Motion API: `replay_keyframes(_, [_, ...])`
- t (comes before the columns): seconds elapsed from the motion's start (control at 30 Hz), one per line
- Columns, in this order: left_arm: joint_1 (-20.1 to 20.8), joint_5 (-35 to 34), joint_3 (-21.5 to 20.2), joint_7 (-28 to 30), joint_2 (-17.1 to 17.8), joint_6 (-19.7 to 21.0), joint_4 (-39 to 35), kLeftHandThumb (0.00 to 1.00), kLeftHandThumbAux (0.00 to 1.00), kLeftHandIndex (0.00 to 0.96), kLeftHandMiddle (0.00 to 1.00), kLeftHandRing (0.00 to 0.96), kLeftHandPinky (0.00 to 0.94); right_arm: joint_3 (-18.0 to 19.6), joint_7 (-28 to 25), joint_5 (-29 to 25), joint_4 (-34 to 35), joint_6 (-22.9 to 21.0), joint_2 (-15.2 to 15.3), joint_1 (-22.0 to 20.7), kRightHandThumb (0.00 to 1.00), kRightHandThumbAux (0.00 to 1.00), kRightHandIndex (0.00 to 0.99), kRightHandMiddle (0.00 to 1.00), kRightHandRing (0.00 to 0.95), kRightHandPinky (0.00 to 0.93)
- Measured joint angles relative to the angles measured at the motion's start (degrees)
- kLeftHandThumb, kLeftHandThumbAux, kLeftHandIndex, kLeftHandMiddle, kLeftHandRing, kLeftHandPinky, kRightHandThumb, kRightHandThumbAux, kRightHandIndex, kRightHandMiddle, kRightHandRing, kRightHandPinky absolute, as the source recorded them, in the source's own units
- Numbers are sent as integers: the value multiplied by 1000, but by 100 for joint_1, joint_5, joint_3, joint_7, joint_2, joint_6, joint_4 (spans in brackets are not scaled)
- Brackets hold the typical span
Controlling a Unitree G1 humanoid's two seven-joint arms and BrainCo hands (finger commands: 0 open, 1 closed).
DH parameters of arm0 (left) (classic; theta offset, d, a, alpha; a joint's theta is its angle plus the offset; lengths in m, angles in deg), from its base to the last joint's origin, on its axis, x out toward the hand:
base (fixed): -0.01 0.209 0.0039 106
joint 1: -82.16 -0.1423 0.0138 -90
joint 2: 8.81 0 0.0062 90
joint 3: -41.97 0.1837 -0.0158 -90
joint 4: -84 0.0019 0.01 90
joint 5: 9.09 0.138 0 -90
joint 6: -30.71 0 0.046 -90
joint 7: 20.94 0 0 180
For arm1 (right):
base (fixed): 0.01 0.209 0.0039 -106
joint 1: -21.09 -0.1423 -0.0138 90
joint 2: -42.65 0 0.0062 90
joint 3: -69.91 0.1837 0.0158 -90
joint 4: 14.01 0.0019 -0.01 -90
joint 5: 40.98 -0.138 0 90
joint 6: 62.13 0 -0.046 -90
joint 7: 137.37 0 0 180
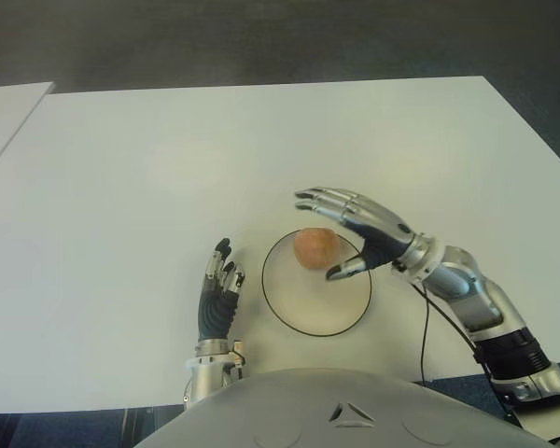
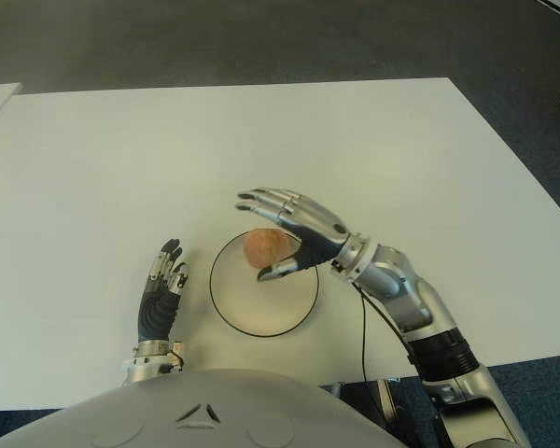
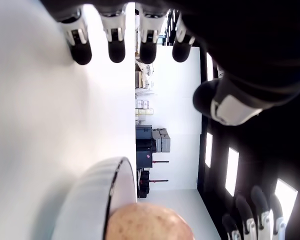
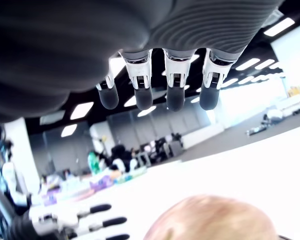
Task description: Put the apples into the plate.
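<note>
- Sitting in the far part of the plate (image 1: pixel 303 322), the apple (image 1: pixel 315 248) is free.
- Right hand (image 1: pixel 355 229) arches over it, fingers spread, holding nothing.
- Left hand (image 1: pixel 219 289) shows left of the plate, relaxed.
- A careless withdrawal could knock the apple out.

One apple (image 1: pixel 315 247), one plate (image 1: pixel 299 313), two hands.

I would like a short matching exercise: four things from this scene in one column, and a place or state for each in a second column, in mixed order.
Things:
1. apple
2. plate
3. right hand
4. left hand

Places or states:
a. open, beside the plate on its left
b. lies in the plate
c. white with a dark rim, on the table
d. open, fingers spread above the apple

Pairs: 1-b, 2-c, 3-d, 4-a
</note>
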Motion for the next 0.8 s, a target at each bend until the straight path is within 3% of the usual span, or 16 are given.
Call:
replay_keyframes(0.1, [-3, -1, -3, 0, 2, 0, 0, 28, 508, 10, 0, 0, 0, 159, -275, -700, -125, -241, 40, 43, 145, 140, 0, 0, 0, 0])
replay_keyframes(0.3, [-1, -19, -12, 0, 5, 0, -2, 32, 503, 7, 0, 0, 0, 547, -754, -2132, -1033, -581, -244, 102, 110, 172, 0, 0, 0, 0])
replay_keyframes(0.57, [-25, -118, -50, 69, 64, -1, 0, 25, 495, 0, 0, 0, 0, 1313, -924, -3910, -1187, -1473, -867, 886, 41, 206, 0, 0, 0, 0])
replay_keyframes(0.67, [-50, -184, -69, 151, 118, -33, 5, 23, 491, 0, 0, 0, 0, 1466, -902, -3928, -1341, -1483, -1051, 1250, 39, 232, 0, 0, 0, 0])
replay_keyframes(0.8, [-49, -242, -103, 225, 181, -116, 63, 25, 485, 0, 0, 0, 0, 1516, -919, -3461, -1871, -1099, -1086, 1600, 37, 258, 0, 0, 0, 0])
